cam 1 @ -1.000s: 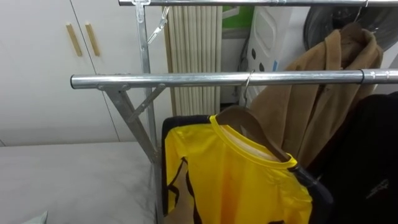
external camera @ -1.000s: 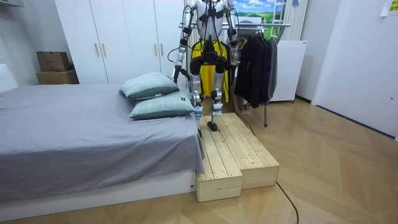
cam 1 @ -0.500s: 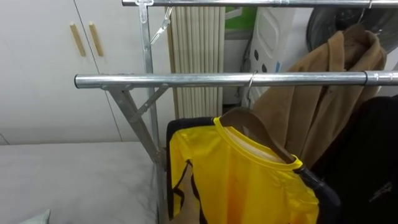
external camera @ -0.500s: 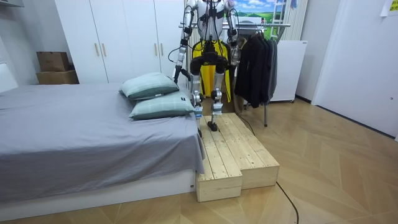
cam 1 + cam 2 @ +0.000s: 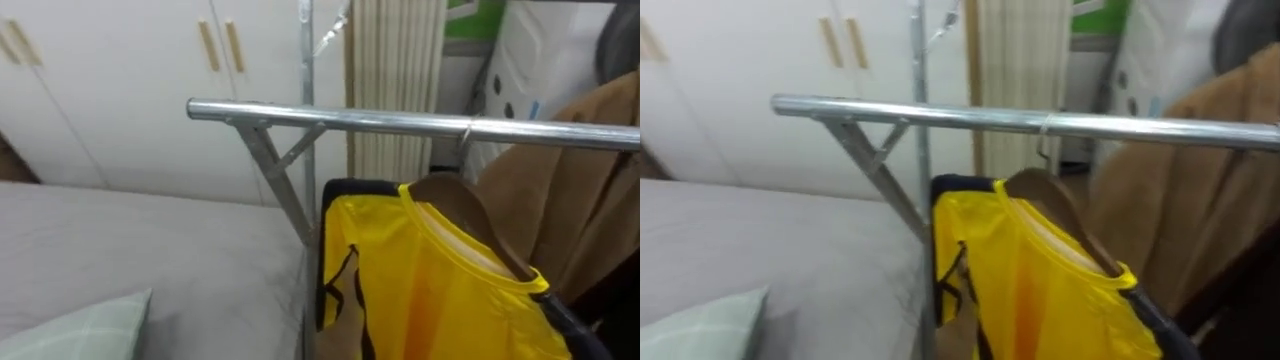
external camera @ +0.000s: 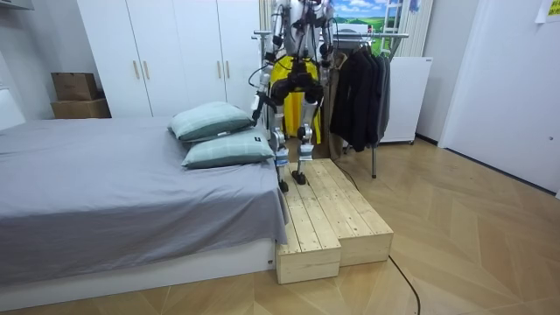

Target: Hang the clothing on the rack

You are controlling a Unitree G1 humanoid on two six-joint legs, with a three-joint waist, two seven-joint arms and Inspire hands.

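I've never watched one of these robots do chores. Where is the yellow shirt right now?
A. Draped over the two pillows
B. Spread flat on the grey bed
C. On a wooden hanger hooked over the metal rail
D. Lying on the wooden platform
C: the yellow shirt sits on a wooden hanger whose hook goes over the metal rail, beside a brown coat.

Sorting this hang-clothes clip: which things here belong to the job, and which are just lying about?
Job: yellow shirt, wooden hanger, metal rail.
Lying about: tan coat, pillow, bed, white wardrobe, wooden platform.
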